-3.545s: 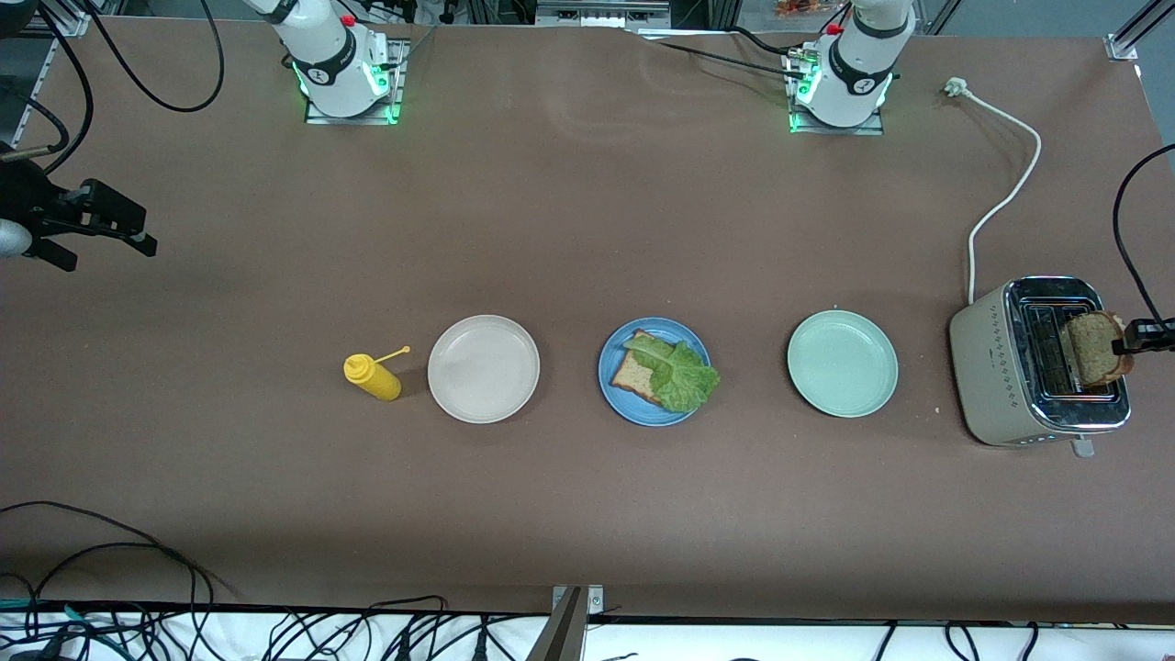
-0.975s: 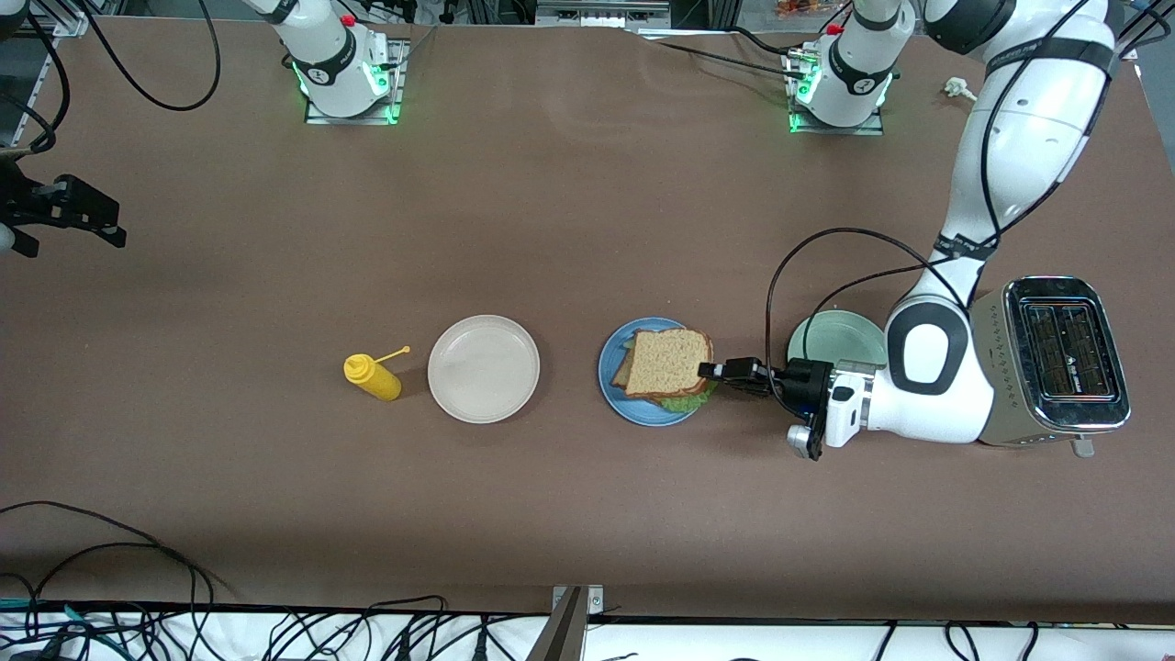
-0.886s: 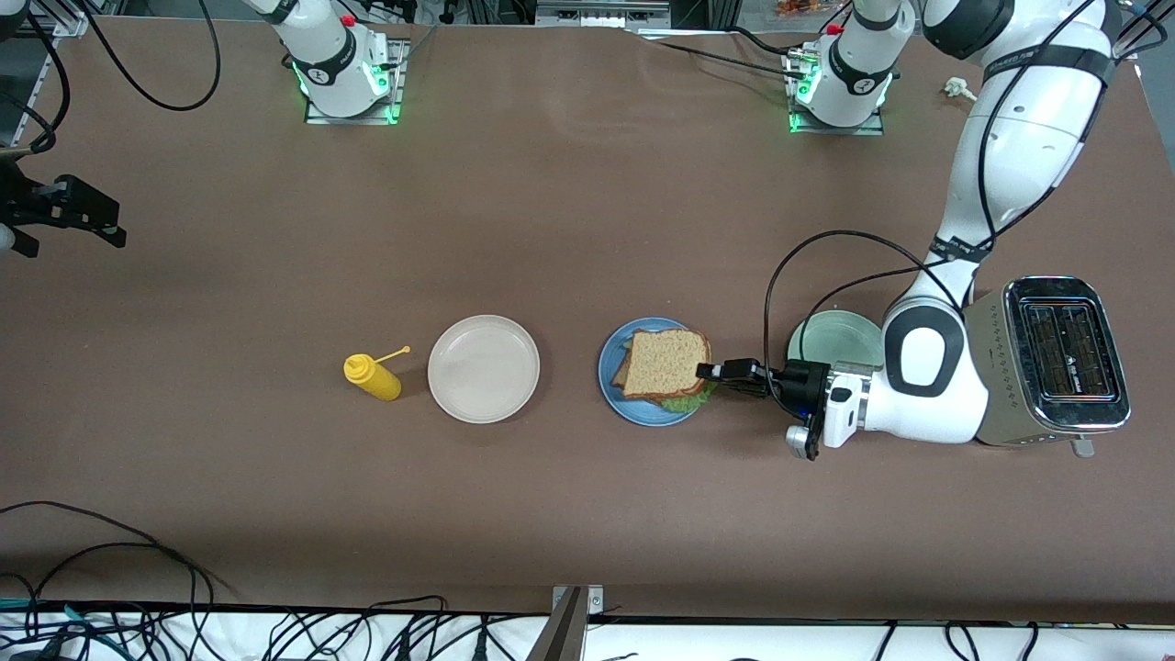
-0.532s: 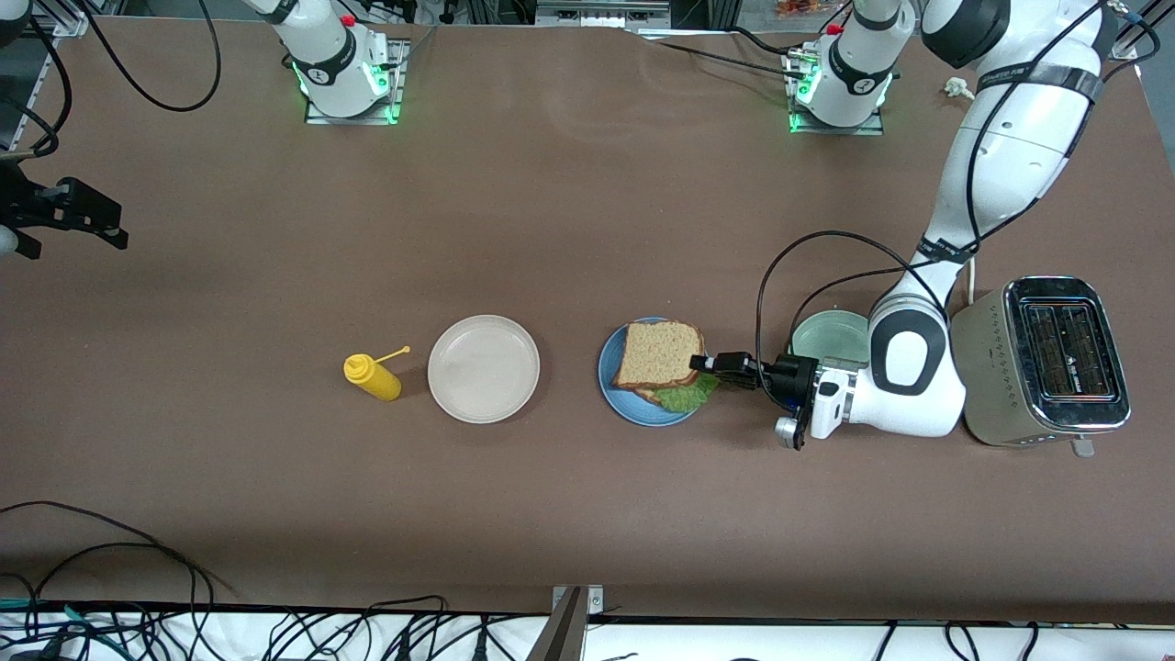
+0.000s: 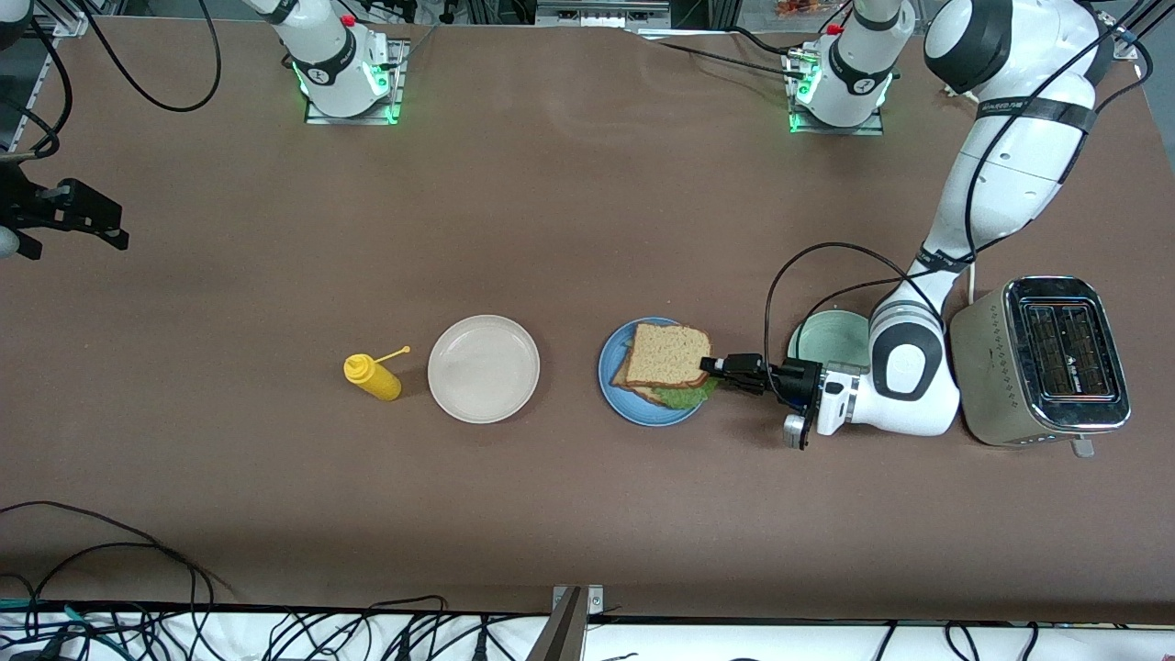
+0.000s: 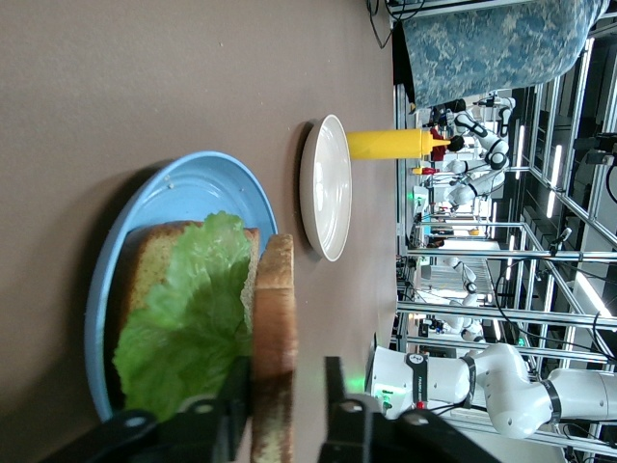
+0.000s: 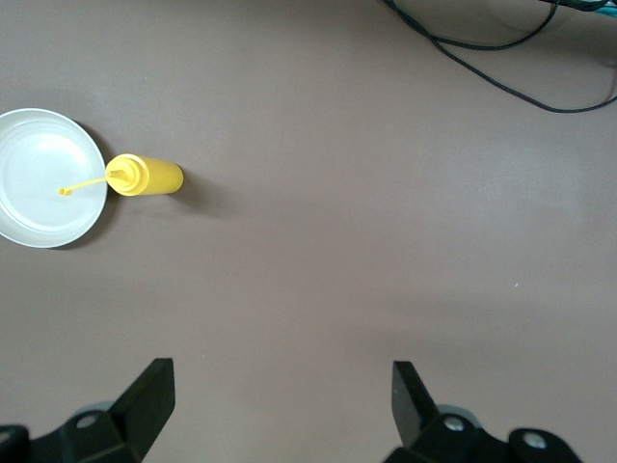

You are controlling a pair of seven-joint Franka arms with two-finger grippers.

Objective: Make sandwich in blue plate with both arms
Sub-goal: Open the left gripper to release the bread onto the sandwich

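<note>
The left gripper is opening its jaws to release the top bread slice, which rests on the lettuce and bottom slice on the blue plate at frame centre. At the far left edge, the waiting right gripper hangs with jaws wide apart above bare table, away from the mustard bottle and white plate.

Yellow mustard bottle sits beside a beige-white plate mid-worktop; mint-green plate and toaster toward the left arm's end.
</note>
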